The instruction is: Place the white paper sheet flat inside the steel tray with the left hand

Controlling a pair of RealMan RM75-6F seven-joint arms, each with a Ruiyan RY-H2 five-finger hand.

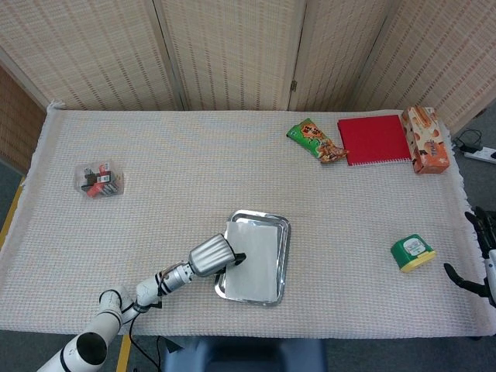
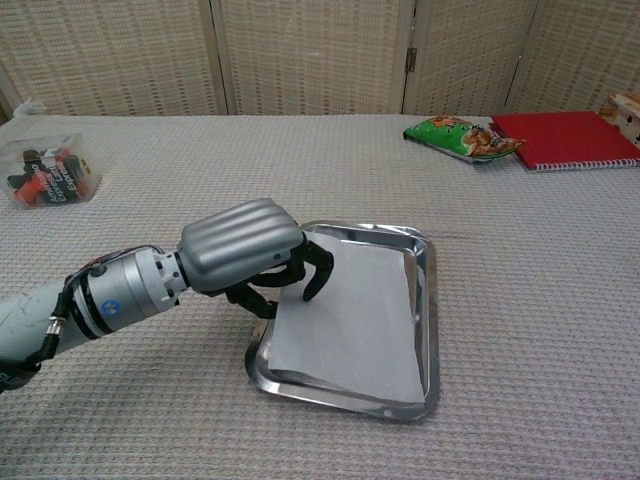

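The white paper sheet (image 1: 254,257) (image 2: 353,321) lies inside the steel tray (image 1: 283,232) (image 2: 425,258), covering most of its floor, its far right corner slightly raised. My left hand (image 1: 213,255) (image 2: 247,250) hovers over the tray's left rim and still pinches the sheet's left edge between its dark fingers (image 2: 312,265). My right hand (image 1: 479,256) shows only at the far right edge of the head view, fingers apart, holding nothing.
A green-lidded tub (image 1: 411,253) sits at the right. At the back right lie a snack bag (image 1: 316,142) (image 2: 460,137), a red notebook (image 1: 375,139) (image 2: 565,126) and an orange box (image 1: 425,139). A clear box of small items (image 1: 99,180) (image 2: 48,172) sits at the left.
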